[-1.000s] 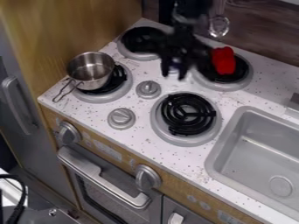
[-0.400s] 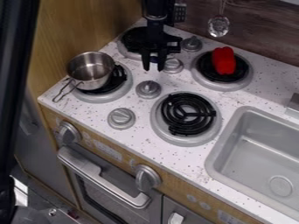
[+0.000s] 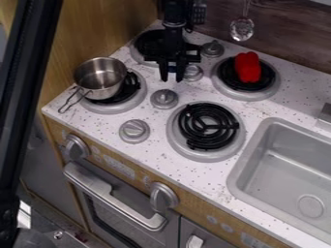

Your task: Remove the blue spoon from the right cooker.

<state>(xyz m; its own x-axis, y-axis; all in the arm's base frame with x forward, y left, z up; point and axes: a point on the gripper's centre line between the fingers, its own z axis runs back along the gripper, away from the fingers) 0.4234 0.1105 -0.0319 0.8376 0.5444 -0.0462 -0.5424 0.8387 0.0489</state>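
Two fingers [image 3: 163,75] apart on the tool [image 3: 172,78], down at the desk [image 3: 152,117] top. Red object [image 3: 248,68] on the rear right burner [image 3: 266,76]; cannot place the blue spoon.

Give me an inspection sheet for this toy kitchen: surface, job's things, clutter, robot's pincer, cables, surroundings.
Surface: white speckled counter, dark specks scattered over it.
Job's things: black coil burner with grey rim, right front; matching burner behind it.
Clutter: red, pepper-like object on the rear right burner; shiny metal pot with wire handle on the left front burner.
Gripper: black two-finger pincer is down near the rear left burner, tips apart.
Cables: nothing seen.
Surroundings: grey sink at right; brown wood-look wall behind.
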